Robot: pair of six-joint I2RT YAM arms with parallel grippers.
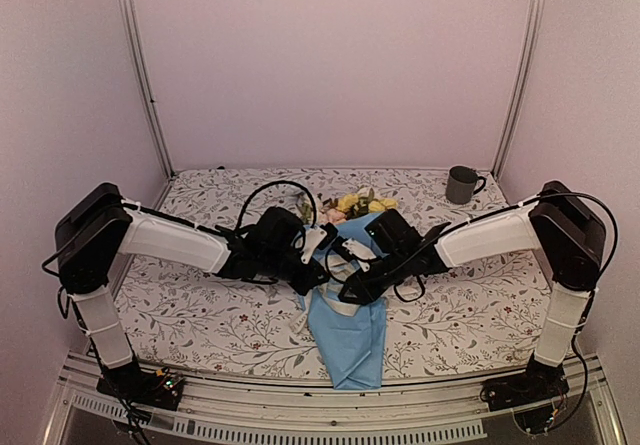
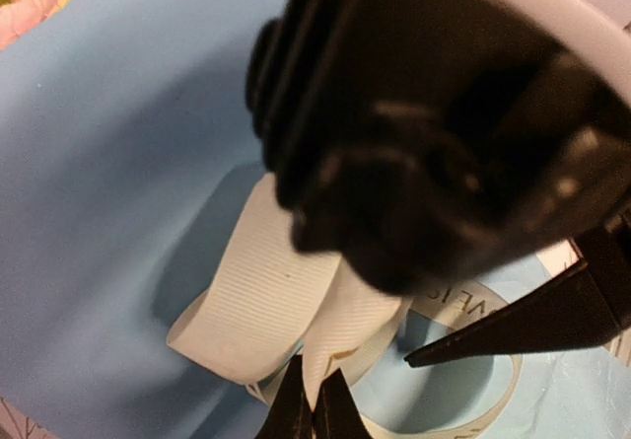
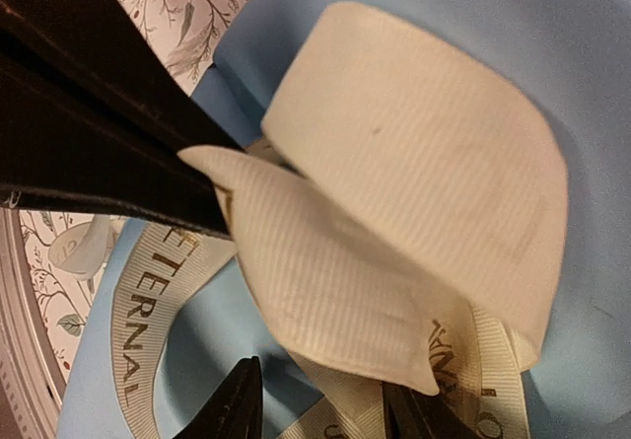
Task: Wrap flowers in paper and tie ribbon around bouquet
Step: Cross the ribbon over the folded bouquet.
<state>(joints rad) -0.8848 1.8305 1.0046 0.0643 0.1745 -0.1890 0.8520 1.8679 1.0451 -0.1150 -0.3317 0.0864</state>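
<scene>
The bouquet lies mid-table as a light blue paper [image 1: 350,340] cone, with yellow and pink flowers [image 1: 352,204] at its far end. A cream ribbon [image 1: 337,303] with gold lettering is looped across the cone. Both grippers meet over it. In the left wrist view, my left gripper [image 2: 315,411] is shut on a strand of the ribbon [image 2: 266,296], just below a folded loop. The right gripper [image 3: 320,411] stands open, its fingers [image 3: 235,404] apart over a lettered strand of ribbon [image 3: 414,173]. The left gripper's dark fingers [image 3: 89,113] pinch the ribbon's fold nearby.
A grey mug [image 1: 462,184] stands at the back right on the floral tablecloth [image 1: 200,310]. The cone's narrow end reaches the table's near edge [image 1: 355,380]. Both arms cross the middle of the table.
</scene>
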